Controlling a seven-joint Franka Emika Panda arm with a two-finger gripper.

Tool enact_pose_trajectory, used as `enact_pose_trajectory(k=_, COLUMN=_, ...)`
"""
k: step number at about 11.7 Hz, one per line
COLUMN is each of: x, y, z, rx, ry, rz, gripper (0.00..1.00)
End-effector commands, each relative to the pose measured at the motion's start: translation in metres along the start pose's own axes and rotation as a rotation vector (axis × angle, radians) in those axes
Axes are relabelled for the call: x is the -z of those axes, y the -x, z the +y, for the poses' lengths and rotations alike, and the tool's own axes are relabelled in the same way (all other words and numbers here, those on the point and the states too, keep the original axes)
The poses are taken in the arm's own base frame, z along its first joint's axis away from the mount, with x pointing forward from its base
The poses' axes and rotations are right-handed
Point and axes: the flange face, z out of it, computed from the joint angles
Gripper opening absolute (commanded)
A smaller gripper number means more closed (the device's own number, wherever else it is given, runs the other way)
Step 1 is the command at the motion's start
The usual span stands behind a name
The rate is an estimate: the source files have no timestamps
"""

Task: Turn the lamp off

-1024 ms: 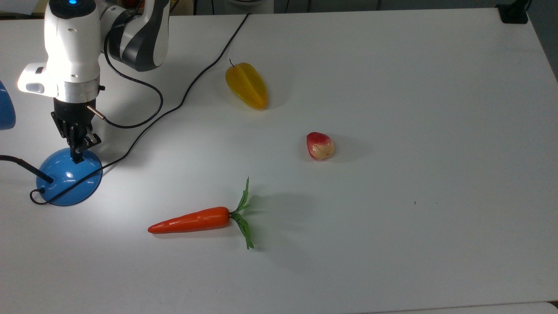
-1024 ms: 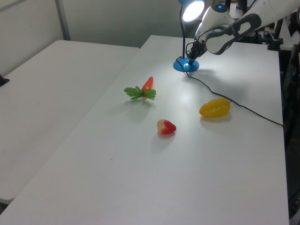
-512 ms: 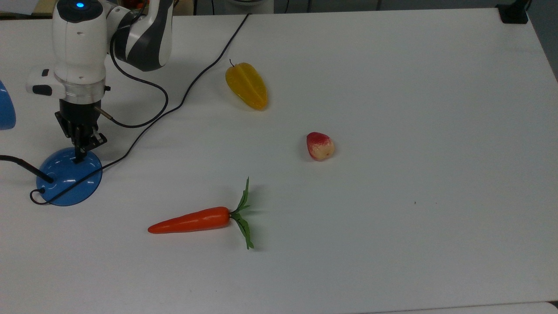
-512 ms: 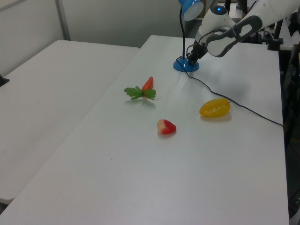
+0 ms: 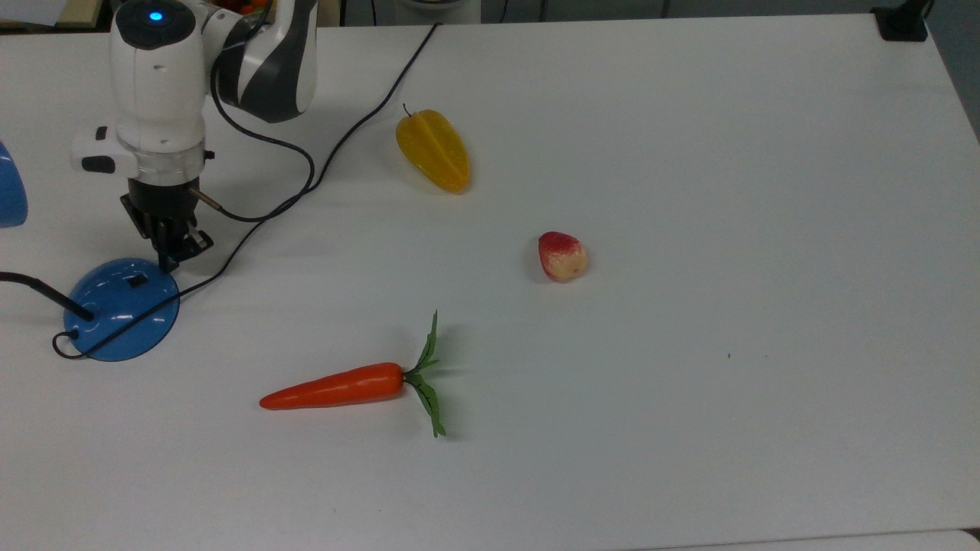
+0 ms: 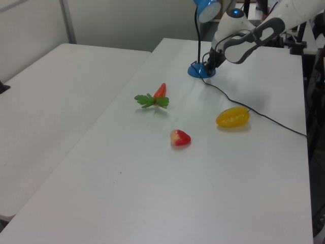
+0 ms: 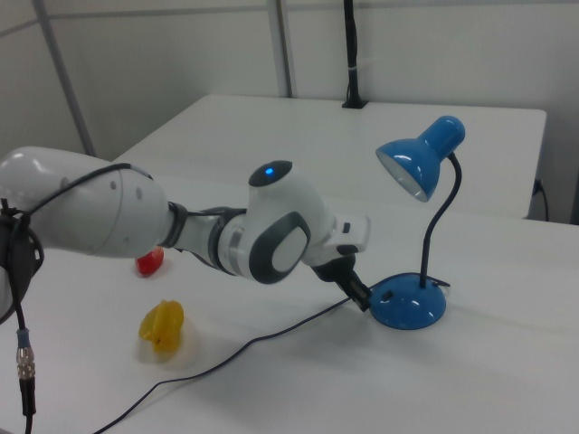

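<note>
Lamp (image 5: 122, 310) now dark; bright pool of light on table (image 5: 689, 383) around base gone. Gripper (image 5: 167, 264) slid down off dome base, shifted toward top view's upper right, now at base edge. Black switch (image 5: 137, 281) on dome now uncovered in top view.

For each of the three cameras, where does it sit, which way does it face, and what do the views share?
Top view: overhead, facing down; arm and gripper beside the lamp base, at the top view's left.
Left view: high at one table end, facing along it; arm at the far end.
Right view: raised beside the arm, facing the lamp.
Shared: all show the lamp; top and left views show the carrot.
</note>
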Motion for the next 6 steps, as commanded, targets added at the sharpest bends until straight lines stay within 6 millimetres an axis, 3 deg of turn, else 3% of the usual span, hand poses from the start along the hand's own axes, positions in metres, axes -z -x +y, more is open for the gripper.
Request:
enact_pose_trajectory(k=1, x=0.063, y=0.015, z=-0.028, rx=0.042, ry=0.032, rz=-0.117, gripper=0.00)
enact_pose_trajectory(k=6, x=0.211, y=0.045, z=-0.073, rx=0.201, ry=-0.040, rz=-0.312, gripper=0.00)
